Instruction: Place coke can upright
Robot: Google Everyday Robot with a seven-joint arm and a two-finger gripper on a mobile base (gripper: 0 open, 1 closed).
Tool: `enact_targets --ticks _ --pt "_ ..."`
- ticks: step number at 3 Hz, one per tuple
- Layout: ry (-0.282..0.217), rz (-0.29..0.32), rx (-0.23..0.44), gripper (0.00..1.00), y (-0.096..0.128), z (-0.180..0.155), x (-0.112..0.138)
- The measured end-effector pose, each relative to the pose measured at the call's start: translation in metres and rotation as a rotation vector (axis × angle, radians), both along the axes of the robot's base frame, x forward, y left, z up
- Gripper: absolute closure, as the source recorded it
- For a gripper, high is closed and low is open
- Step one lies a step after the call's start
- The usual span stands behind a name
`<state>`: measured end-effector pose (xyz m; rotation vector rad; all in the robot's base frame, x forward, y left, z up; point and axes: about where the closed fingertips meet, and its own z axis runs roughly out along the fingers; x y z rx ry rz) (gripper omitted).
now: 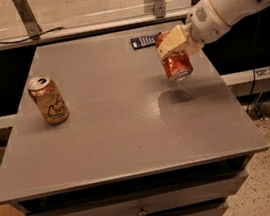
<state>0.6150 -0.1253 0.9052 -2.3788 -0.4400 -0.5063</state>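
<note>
Above tbl (128, 131) | fingers (172, 44) clamp coke can (178, 65), tilted | tan can (48, 100) upright

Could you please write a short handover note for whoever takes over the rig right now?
Gripper: shut on the coke can, over the far right part of the table.
Coke can: in the air, clear of the table, steeply tilted; its shadow lies just beneath.
Tan can: upright on the left, well apart.
Done: coke can grasped and off the surface.
Left: lower it onto its base, open the gripper, back away.
</note>
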Motion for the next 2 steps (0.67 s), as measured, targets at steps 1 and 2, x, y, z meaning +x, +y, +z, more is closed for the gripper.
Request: enact_targets --ticks 1,2 --pt "-0.127 0.069 0.094 1.0 0.006 0.018 -0.005" --pt "-0.244 0.113 0.162 1.0 0.015 0.028 -0.013"
